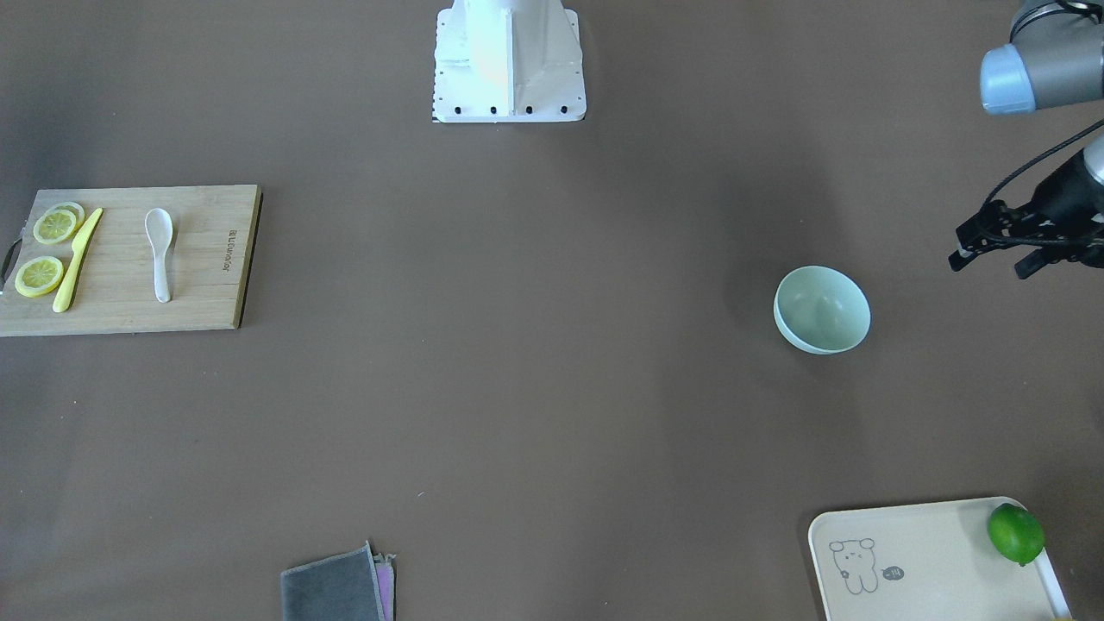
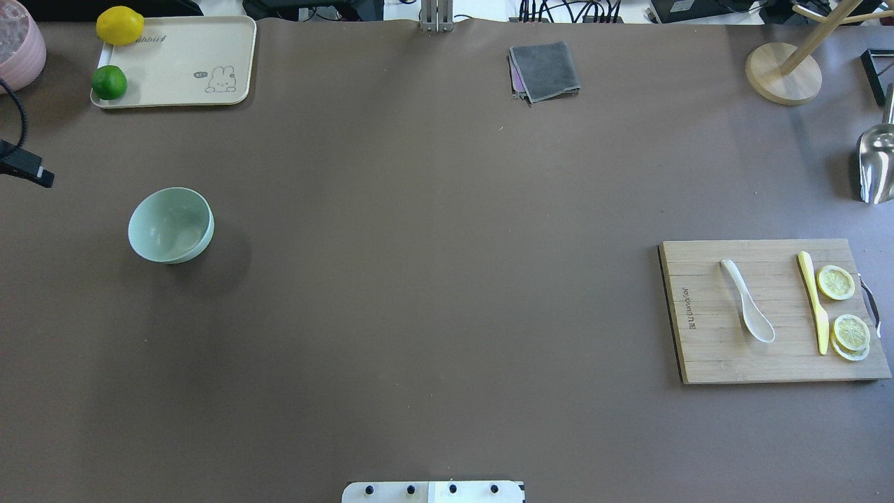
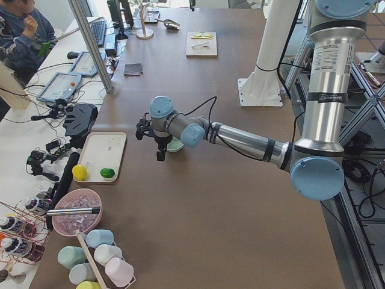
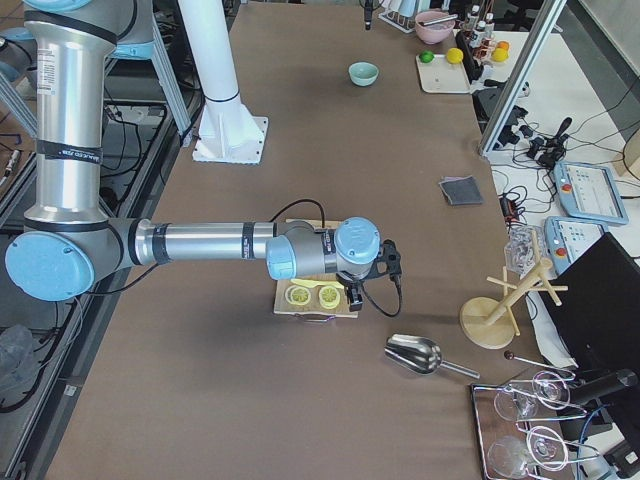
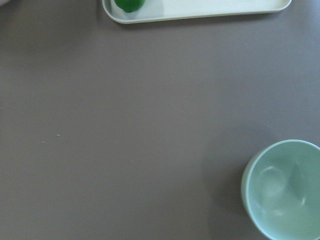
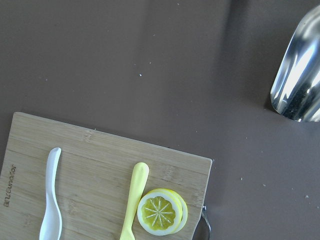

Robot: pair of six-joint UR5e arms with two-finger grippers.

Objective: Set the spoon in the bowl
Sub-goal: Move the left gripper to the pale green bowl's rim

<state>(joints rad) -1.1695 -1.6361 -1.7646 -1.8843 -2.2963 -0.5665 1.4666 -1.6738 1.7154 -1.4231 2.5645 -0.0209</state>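
Note:
The white spoon (image 1: 159,250) lies on a wooden cutting board (image 1: 207,293), apart from the yellow knife (image 1: 78,259). It also shows in the overhead view (image 2: 747,311) and in the right wrist view (image 6: 51,200). The empty mint-green bowl (image 1: 821,309) stands upright on the brown table at the other side (image 2: 171,225) (image 5: 285,190). My left gripper (image 1: 994,259) is open and empty, held above the table just beside the bowl. My right gripper (image 4: 368,285) hovers over the board's outer end; it is open.
Lemon slices (image 2: 836,282) lie beside the knife on the board. A metal scoop (image 2: 876,164) and a wooden stand (image 2: 782,73) are beyond the board. A cream tray (image 2: 181,70) holds a lime and a lemon. A grey cloth (image 2: 545,70) lies at the far edge.

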